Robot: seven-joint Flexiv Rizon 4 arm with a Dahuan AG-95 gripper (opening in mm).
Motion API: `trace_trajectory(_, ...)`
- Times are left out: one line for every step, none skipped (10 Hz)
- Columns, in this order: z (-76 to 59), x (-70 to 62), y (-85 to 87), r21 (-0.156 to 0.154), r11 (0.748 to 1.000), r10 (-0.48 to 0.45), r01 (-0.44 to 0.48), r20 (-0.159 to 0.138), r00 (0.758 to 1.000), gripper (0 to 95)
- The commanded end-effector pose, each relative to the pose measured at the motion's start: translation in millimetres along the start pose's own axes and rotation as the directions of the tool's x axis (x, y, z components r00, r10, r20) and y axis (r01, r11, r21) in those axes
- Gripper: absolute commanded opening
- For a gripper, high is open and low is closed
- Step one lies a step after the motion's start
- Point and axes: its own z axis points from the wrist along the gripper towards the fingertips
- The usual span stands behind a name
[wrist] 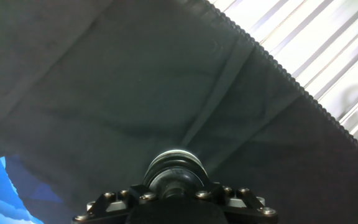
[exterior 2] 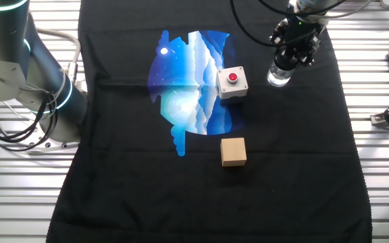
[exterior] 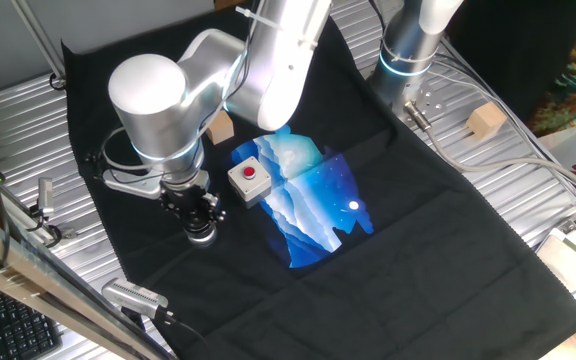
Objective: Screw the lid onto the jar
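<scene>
The jar (exterior 2: pixel 278 77) is a small clear cylinder standing upright on the black cloth, right of the red-button box. From the other side the jar (exterior: pixel 203 238) shows just under the hand. My gripper (exterior 2: pixel 284 63) comes straight down on it, fingers closed round the black lid (wrist: pixel 177 179), which sits on the jar's mouth. In the hand view the gripper (wrist: pixel 176 190) fills the bottom edge, and the jar's pale rim (wrist: pixel 174 154) curves round the dark lid. The lid blends into the black fingers in both fixed views.
A white box with a red button (exterior 2: pixel 232 82) stands close to the left of the jar, on the edge of a blue printed mat (exterior 2: pixel 188 74). A tan wooden cube (exterior 2: pixel 234 151) lies nearer the front. The cloth's edge (wrist: pixel 278 68) and ribbed metal table run just beyond the jar.
</scene>
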Motion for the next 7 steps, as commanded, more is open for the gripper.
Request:
trace_trajectory(-0.1, 0.0, -0.3, -0.001, 1.000, 0.022, -0.022, -0.001, 1.000, 0.0)
trace_trajectory(-0.1, 0.0, -0.3, -0.001, 1.000, 0.030, -0.030, -0.001, 1.000, 0.0)
trace_trajectory(-0.1, 0.1, -0.3, -0.001, 0.999, 0.046, -0.046, 0.000, 0.999, 0.0)
trace_trajectory(-0.1, 0.1, -0.3, -0.002, 0.998, 0.060, -0.060, 0.000, 0.998, 0.0)
trace_trajectory(0.0, 0.1, -0.4, -0.002, 0.998, 0.068, -0.068, -0.001, 0.998, 0.0)
trace_trajectory(0.0, 0.1, -0.4, -0.002, 0.997, 0.081, -0.081, -0.003, 0.997, 0.0)
trace_trajectory(0.1, 0.3, -0.4, -0.002, 0.996, 0.092, -0.092, -0.003, 0.996, 0.0)
